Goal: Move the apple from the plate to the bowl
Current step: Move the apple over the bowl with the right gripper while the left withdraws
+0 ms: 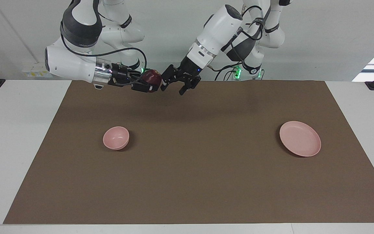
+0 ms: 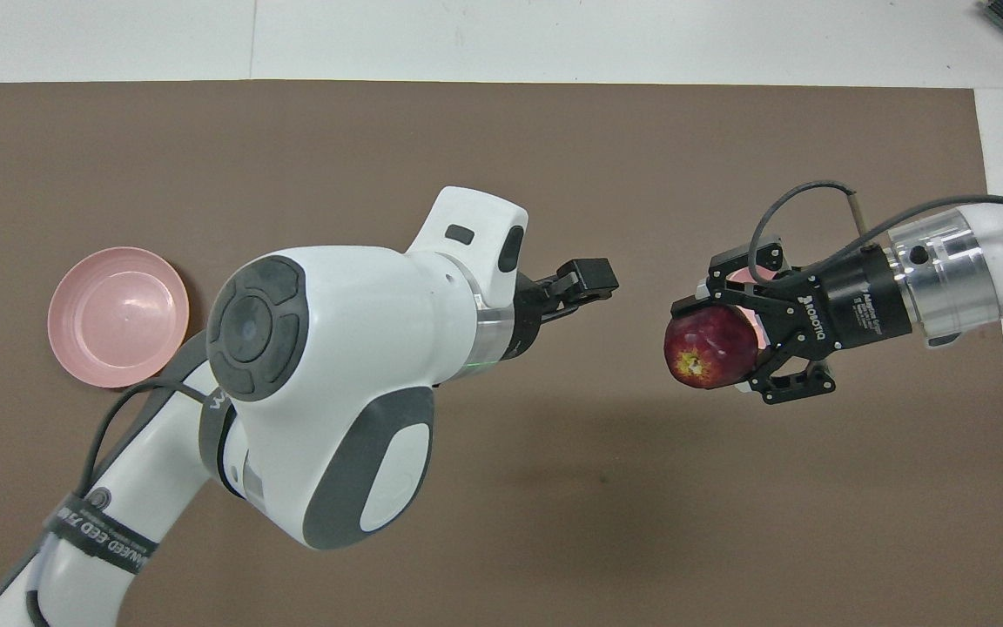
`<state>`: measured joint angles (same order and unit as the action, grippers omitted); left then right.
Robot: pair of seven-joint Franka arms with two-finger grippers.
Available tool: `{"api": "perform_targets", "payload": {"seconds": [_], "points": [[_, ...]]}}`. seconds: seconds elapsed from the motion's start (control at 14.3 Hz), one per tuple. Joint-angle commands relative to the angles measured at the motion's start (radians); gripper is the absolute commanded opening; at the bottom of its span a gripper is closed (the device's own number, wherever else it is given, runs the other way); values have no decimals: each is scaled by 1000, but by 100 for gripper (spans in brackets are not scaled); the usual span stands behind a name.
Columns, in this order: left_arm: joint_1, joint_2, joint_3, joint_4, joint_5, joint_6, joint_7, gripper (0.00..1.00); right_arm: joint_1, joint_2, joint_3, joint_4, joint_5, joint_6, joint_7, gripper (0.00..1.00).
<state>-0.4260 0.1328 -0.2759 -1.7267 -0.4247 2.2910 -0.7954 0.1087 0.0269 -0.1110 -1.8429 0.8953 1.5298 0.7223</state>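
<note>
My right gripper (image 1: 153, 82) is shut on the dark red apple (image 1: 152, 77) and holds it high in the air over the brown mat (image 1: 190, 169). In the overhead view the right gripper (image 2: 710, 341) and the apple (image 2: 710, 348) cover most of the bowl (image 2: 740, 293). The small deep pink bowl (image 1: 116, 138) stands empty on the mat toward the right arm's end. The wide pink plate (image 1: 300, 138) lies empty toward the left arm's end; it also shows in the overhead view (image 2: 118, 315). My left gripper (image 1: 173, 88) is open and empty, in the air close beside the apple; it also shows in the overhead view (image 2: 584, 283).
The brown mat (image 2: 501, 157) covers most of the white table (image 1: 18, 136). Only the bowl and the plate stand on it. The left arm's body (image 2: 327, 383) hides part of the mat's middle in the overhead view.
</note>
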Motion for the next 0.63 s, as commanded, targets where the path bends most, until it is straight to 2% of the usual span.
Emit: {"api": "perform_targets", "payload": {"seconds": [0.0, 0.28, 0.56], "points": [[76, -56, -5, -77, 14, -74, 99, 100, 5, -12, 5, 7, -175, -5, -157, 0], [223, -81, -5, -126, 14, -175, 289, 100, 23, -10, 8, 4, -407, 99, -377, 0], [358, -81, -5, -125, 14, -270, 493, 100, 66, 39, 8, 2, -683, 320, -605, 0]]}}
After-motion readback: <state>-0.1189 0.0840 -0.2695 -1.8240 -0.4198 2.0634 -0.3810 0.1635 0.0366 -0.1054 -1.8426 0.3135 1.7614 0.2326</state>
